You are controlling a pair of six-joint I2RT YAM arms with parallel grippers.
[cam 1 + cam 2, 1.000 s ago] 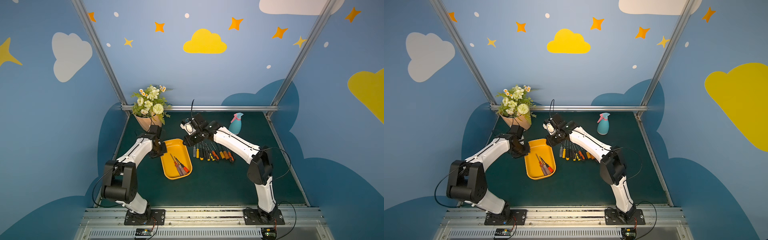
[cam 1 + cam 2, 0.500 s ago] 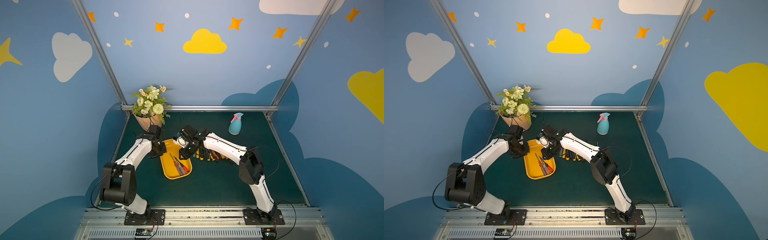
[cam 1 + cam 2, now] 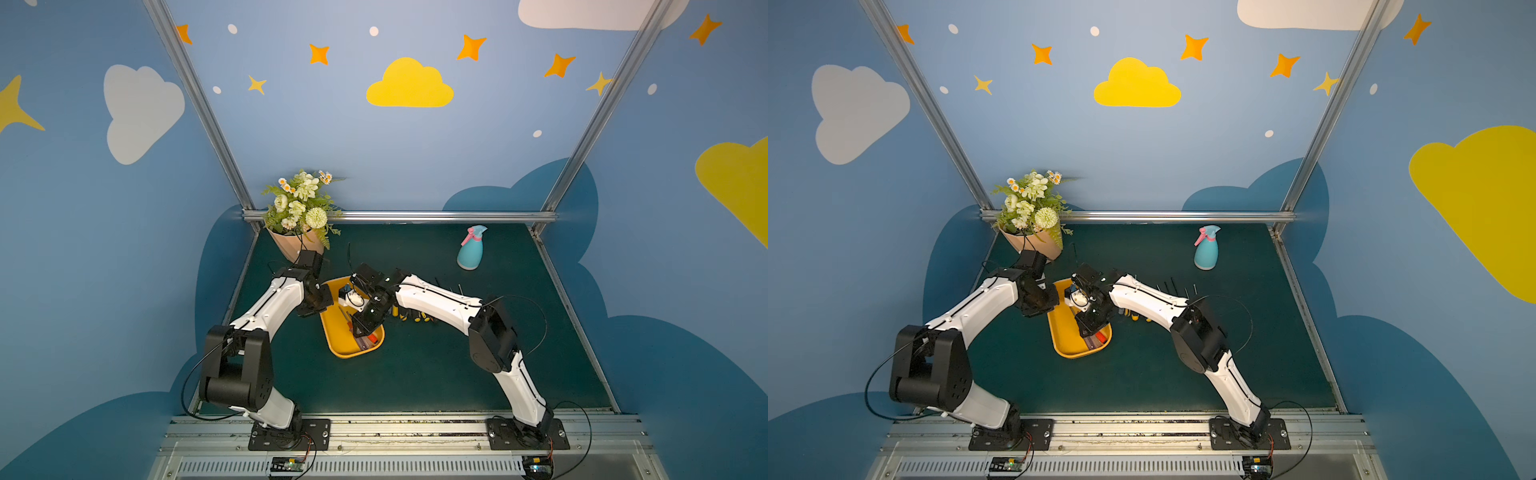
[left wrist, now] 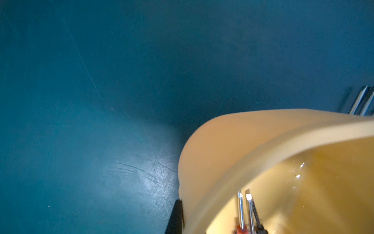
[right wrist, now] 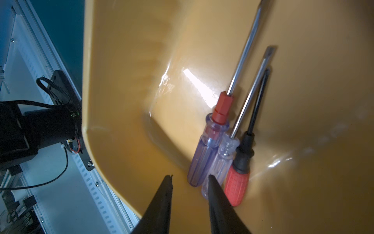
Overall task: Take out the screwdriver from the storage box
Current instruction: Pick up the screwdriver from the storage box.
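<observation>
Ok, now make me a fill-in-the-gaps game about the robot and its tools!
1. The storage box has ____ screwdrivers lying inside it.
2. The right gripper hovers near their handles with its jaws ____.
3. The spray bottle at the back of the table is mostly ____, with a pink trigger.

Missing words: three; open; blue.

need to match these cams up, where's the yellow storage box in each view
Both top views: storage box just left of centre, below the middle.
Left wrist: its rim and outer wall, close up.
Right wrist: its inside fills most of the picture.
Shared landmark: the screwdrivers inside it.
</observation>
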